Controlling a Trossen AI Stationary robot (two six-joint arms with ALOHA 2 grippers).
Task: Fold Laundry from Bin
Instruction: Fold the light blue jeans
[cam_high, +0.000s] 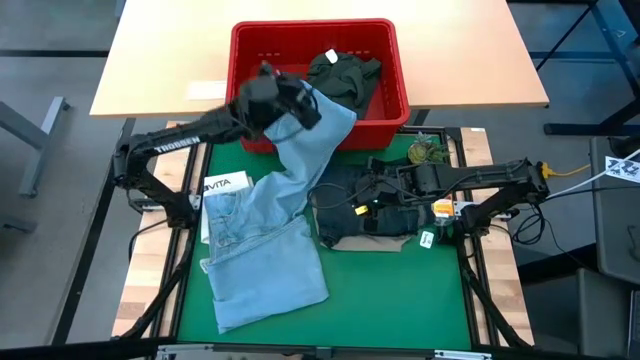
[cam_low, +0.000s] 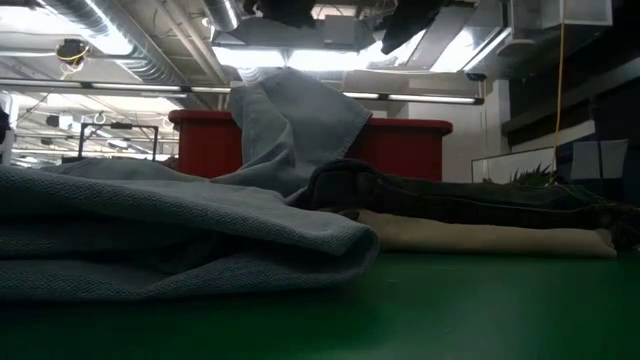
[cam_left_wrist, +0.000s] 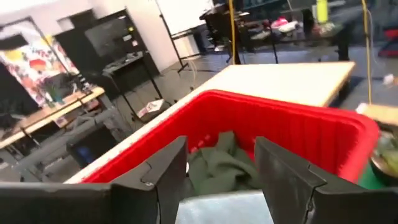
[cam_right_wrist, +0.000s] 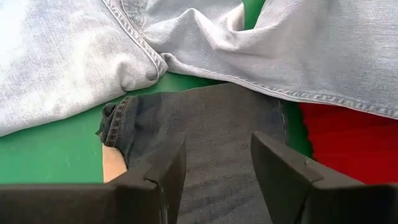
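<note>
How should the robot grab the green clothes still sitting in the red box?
Probably from straight above, pinching the highest bunched-up fold of the dark olive-green piece. It lies crumpled in the far right corner of the red bin, so the walls block any sideways reach. The left pincer is open at the bin's near rim, with the light blue jeans draped over that edge.

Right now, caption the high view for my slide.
Left pincer over red bin, light blue jeans trailing onto the mat.

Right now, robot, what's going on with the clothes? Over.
Left gripper open over bin rim, light blue jeans draped out. Right gripper open over dark jeans. Olive piece inside bin.
</note>
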